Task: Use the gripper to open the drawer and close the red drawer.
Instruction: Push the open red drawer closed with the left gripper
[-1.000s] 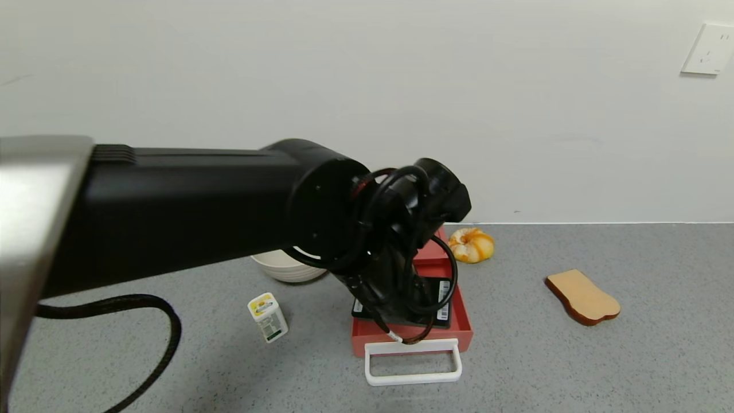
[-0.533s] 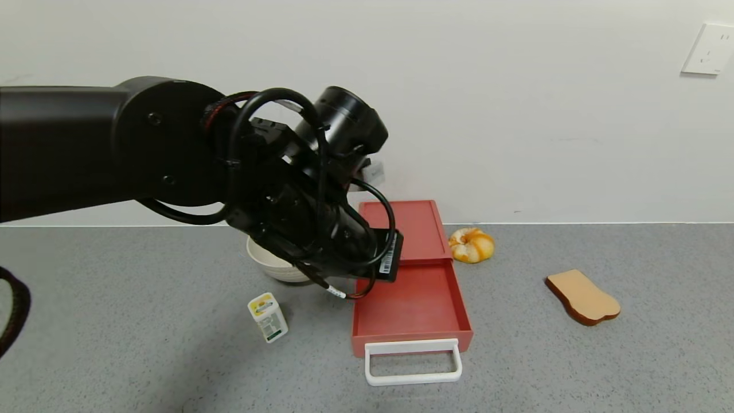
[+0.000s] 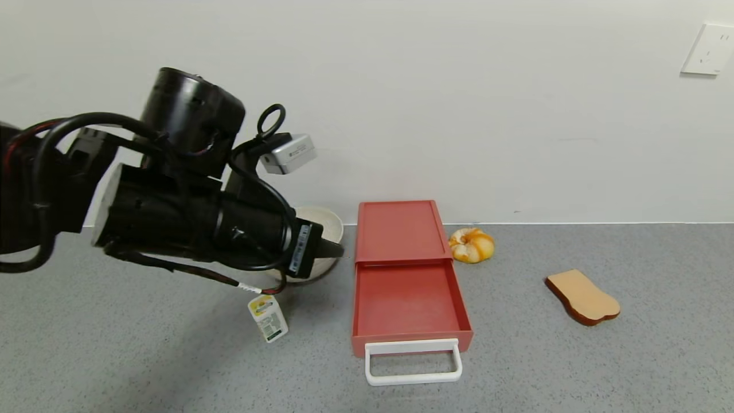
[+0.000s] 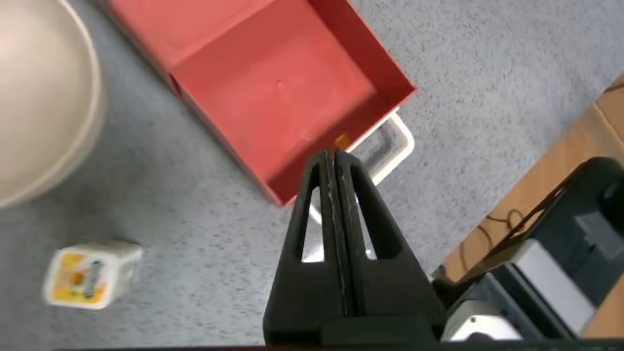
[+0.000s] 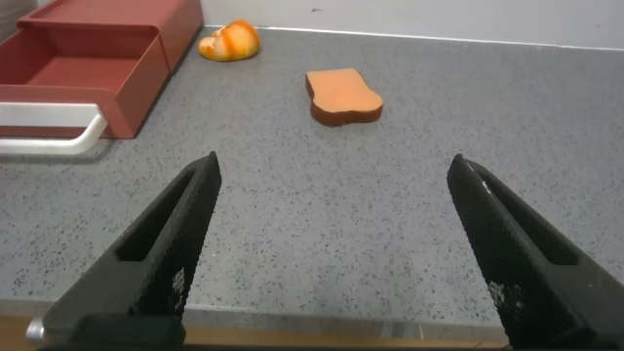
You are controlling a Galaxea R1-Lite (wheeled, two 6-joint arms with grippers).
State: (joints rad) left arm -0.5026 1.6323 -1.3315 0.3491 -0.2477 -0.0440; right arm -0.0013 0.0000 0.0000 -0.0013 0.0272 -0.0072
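The left end effector (image 3: 335,249) has withdrawn from the drawer (image 3: 408,275). One second ago it sat low over the pulled-out tray; half a second ago it was lifting off toward the left; now it hangs raised, clear of the drawer, in front of the beige bowl (image 3: 327,221). In the left wrist view its fingers (image 4: 336,210) are pressed together with nothing between them.

The drawer stands near the middle of the bench (image 3: 573,367), its housing close to the far edge by the wall. The red tray is pulled well out toward the near edge, and the white loop handle (image 3: 413,361) sticks out above the bench surface at the tray's front. The tray appears empty. Its position matches both earlier views, so the withdrawal has not disturbed it.

Judgement: the opening step is done and the closing step is not yet begun. The retreat probably serves to reposition for a push on the tray front or handle.

The right end effector (image 5: 336,253) is parked low at the near edge on the right side, jaws spread wide, holding nothing.

Other items noted: a small white bottle (image 3: 268,317) left of the tray, an orange pastry (image 3: 471,245) beside the housing, and a toast slice (image 3: 582,296) toward the right edge.
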